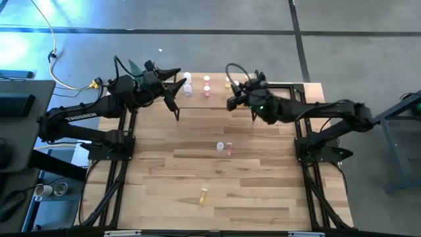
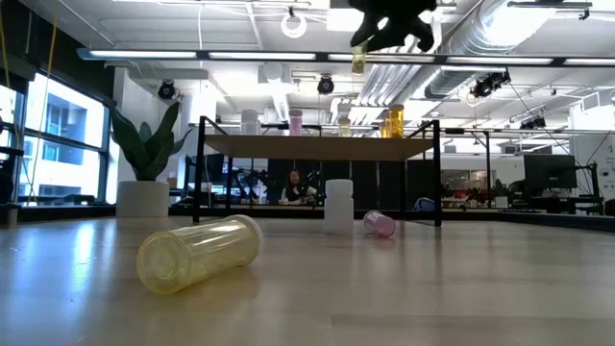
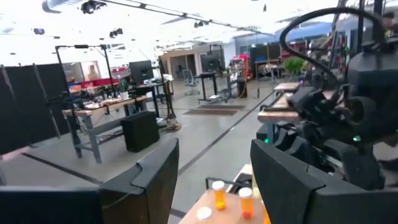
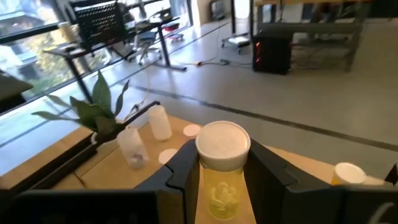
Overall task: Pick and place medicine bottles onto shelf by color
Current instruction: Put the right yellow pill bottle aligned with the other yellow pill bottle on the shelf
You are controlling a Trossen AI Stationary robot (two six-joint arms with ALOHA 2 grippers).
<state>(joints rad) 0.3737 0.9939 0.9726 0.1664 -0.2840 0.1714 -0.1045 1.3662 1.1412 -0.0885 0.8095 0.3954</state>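
Right gripper (image 4: 222,180) jaws clench a pale yellow bottle (image 4: 222,168) above the shelf (image 2: 317,147); next, lower it beside the yellow ones; left gripper (image 3: 211,180) waits, released

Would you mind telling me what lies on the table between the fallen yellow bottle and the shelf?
In the high view, a white bottle and a pink bottle lie between the yellow bottle and the shelf.

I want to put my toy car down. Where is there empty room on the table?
Most of the table is bare around the lying yellow bottle and the white and pink pair. The shelf is crowded: bottles stand there and both hands hover.
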